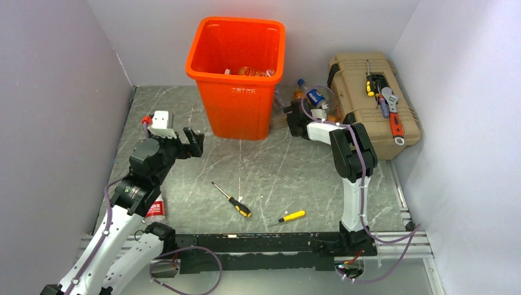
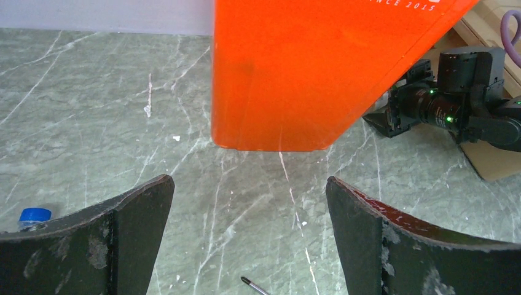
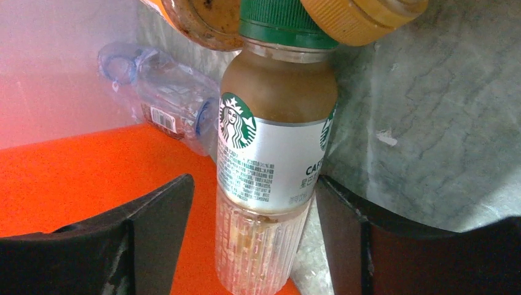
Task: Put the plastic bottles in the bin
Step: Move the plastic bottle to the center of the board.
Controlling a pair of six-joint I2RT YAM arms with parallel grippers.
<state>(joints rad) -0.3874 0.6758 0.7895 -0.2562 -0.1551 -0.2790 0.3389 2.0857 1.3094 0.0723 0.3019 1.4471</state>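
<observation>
The orange bin stands at the back centre with a few bottles inside. It fills the top of the left wrist view. My right gripper is low beside the bin's right wall, open, its jaws round a Starbucks bottle with a green cap. The right finger touches the bottle and the left finger stands apart. A crushed clear bottle and a bottle of orange drink lie just beyond. My left gripper is open and empty, left of the bin. A red-labelled bottle lies by the left arm.
The tan toolbox with a wrench on it stands at the back right. A blue-labelled bottle lies between it and the bin. Two yellow-handled screwdrivers lie on the table. A blue cap shows at left.
</observation>
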